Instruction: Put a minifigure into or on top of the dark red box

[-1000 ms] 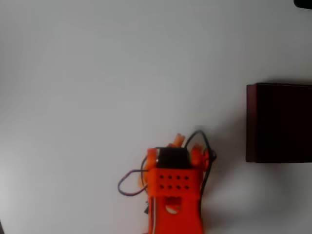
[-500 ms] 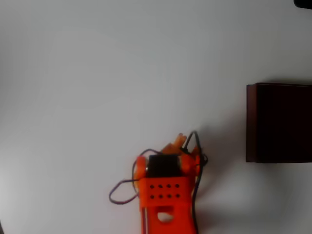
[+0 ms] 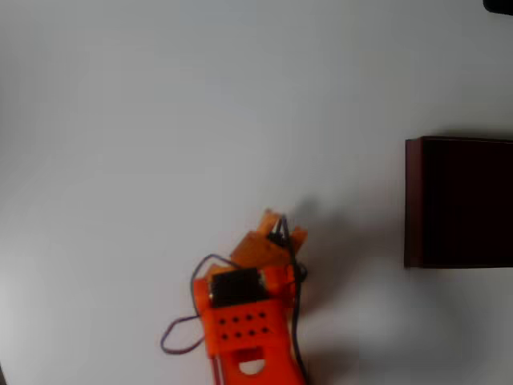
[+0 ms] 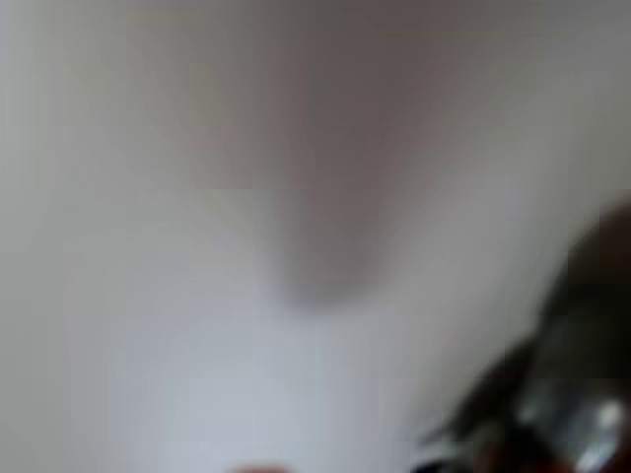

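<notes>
An orange SO-100 arm reaches up from the lower edge of the overhead view across a bare white table (image 3: 160,120), its gripper (image 3: 276,224) pointing up and slightly right. A small dark shape sits right at the orange fingertips, with a black cable crossing the same spot; whether that shape is the minifigure or only the cable cannot be settled from above, and the claw is part open, and whether it is grasping anything cannot be told either. The wrist view is heavily blurred: pale table, a soft grey shadow, and a dark, glinting mass at the lower right corner that cannot be identified.

The dark red box (image 3: 413,200) lies well apart from the gripper, off to the right in the overhead view and a little higher, partly cut by the picture's right edge. Its near wall faces the arm and its near-black interior is open upward. Any delivery would likely turn on that rightward gap: the claw would have to swing across open table to get over the box's left wall.
</notes>
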Action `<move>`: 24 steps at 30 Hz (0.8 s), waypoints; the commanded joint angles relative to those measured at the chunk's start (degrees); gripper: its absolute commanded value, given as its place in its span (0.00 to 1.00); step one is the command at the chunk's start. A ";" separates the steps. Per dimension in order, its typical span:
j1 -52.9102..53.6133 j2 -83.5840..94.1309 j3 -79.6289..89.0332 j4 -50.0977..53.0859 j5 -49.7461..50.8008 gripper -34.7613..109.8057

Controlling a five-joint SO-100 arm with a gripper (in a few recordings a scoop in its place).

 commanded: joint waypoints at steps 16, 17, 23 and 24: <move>5.27 5.10 3.08 4.13 -6.15 0.37; 5.71 6.06 4.39 3.60 -6.50 0.37; 6.68 7.03 6.77 1.05 -7.65 0.37; 6.50 7.03 6.68 0.97 -7.47 0.37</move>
